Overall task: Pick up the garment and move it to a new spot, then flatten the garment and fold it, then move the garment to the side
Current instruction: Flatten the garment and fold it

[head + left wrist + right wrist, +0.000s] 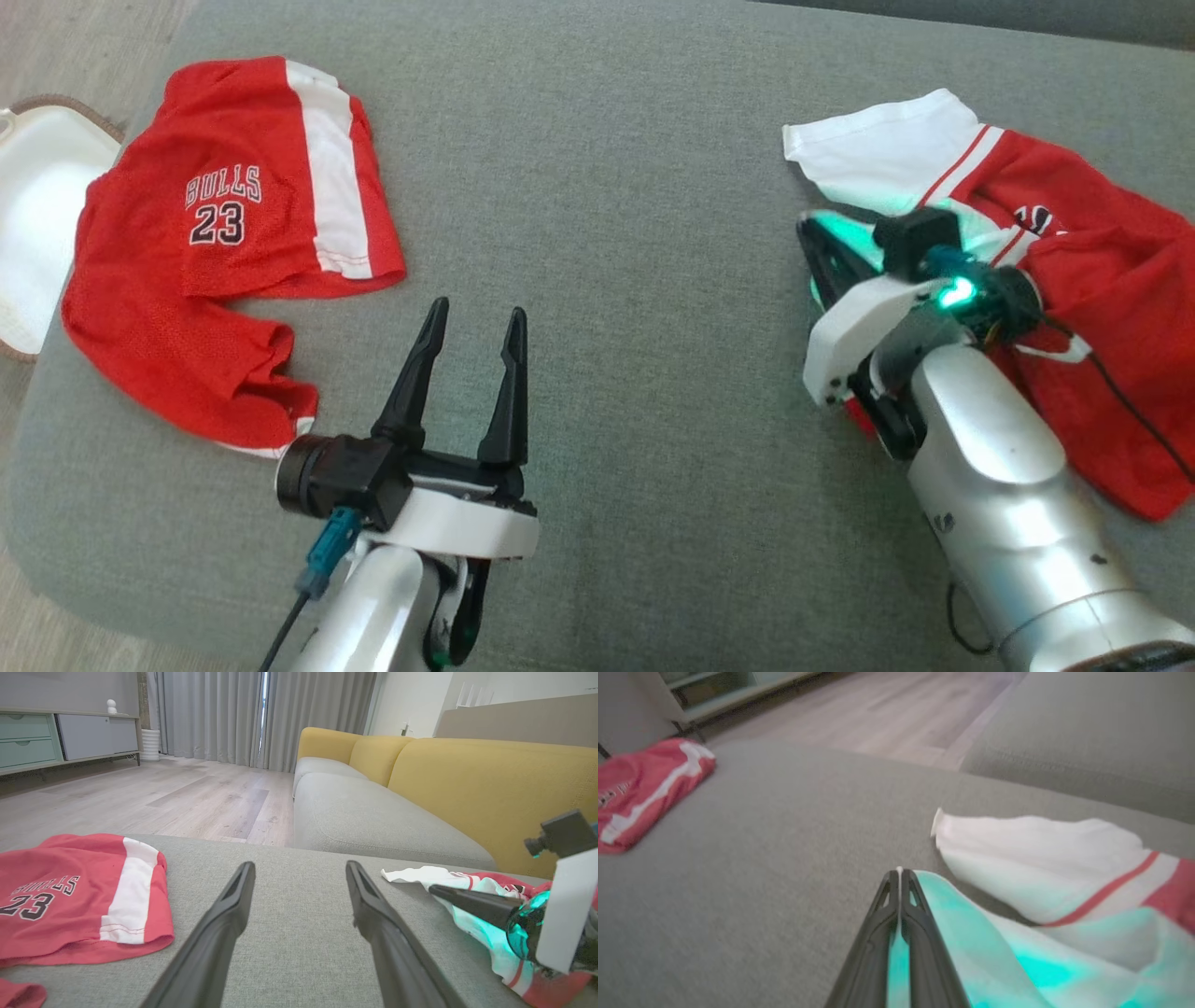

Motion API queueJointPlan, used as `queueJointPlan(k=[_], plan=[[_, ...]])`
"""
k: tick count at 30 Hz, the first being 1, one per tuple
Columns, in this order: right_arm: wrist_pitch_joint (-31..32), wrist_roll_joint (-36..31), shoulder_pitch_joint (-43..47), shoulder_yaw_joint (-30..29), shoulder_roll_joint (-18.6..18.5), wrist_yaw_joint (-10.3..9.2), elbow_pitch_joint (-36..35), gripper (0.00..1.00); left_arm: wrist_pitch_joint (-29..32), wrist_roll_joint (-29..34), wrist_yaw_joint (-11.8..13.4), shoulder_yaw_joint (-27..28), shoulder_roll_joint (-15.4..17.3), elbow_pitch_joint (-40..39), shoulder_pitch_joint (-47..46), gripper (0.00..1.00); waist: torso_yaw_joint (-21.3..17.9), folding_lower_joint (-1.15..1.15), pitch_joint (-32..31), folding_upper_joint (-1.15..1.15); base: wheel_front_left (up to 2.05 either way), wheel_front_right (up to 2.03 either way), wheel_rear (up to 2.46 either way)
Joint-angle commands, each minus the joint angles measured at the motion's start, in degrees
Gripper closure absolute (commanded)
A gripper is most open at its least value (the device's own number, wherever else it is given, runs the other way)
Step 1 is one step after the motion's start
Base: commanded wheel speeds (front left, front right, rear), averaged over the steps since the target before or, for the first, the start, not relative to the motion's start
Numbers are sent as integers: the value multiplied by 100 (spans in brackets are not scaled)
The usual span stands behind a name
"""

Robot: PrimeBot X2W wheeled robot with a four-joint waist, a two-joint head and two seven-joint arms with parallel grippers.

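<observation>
Right gripper [899,879] is pinched shut on the white edge of the jersey [1120,266], with a sliver of cloth showing right at the fingertips. The jersey lies crumpled on the right side of the grey seat cushion [607,187], red part bunched up beside the right forearm. Left gripper [476,317] is spread wide and holds nothing, hovering over bare cushion mid-front.

Risks from here:
- The bite looks shallow, just the hem at the tips, so the cloth could slide out once the arm lifts and the weight hangs.
- The tips sit low on the cushion and may have caught the upholstery too; can't tell.
- Only one layer looks gripped, so the rest would likely trail in a bunch and make flattening harder.
- The dark cable [1120,392] runs over the red fabric by the wrist and could snag.
- Red Bulls shorts [215,271] lie on the far left, well apart; a drop spot too far left would overlap them.

The surface is grey woven fabric, soft, with some drag likely. The room has a wood floor [163,793], grey curtains [210,714], a yellow-backed sofa [467,779] and a drawer cabinet [46,737].
</observation>
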Motion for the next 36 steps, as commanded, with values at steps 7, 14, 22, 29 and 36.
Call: queueJointPlan(k=[7, 14, 22, 29, 36], plan=[[-1024, 770, -1002, 76, 71, 43, -770, 100, -53, -12, -2, 224, 12, -170, -195, 0, 65, 0, -77, 0, 0, 0, 0], [-1454, 1396, -1444, 354, 71, 43, -1456, 100, -53, -64, 44, 363, 12, -218, -75, 0, 173, 0, -240, 0, 0, 0, 0], [-980, 2397, -602, 3021, 71, 43, -1927, 0, -53, -144, 101, 623, 12, -365, 40, 0, 138, 0, -396, 0, 0, 0, 0], [-556, 2605, -248, 4159, 71, 43, -1625, 0, -53, -100, 93, 715, 12, -375, 83, 0, 39, 0, -513, 0, 0, 0, 0], [-1255, 2347, -156, 3104, 50, 43, -1195, 0, -53, -7, 47, 950, 12, -425, 178, 0, -386, 0, -698, 0, 0, 0, 0]])
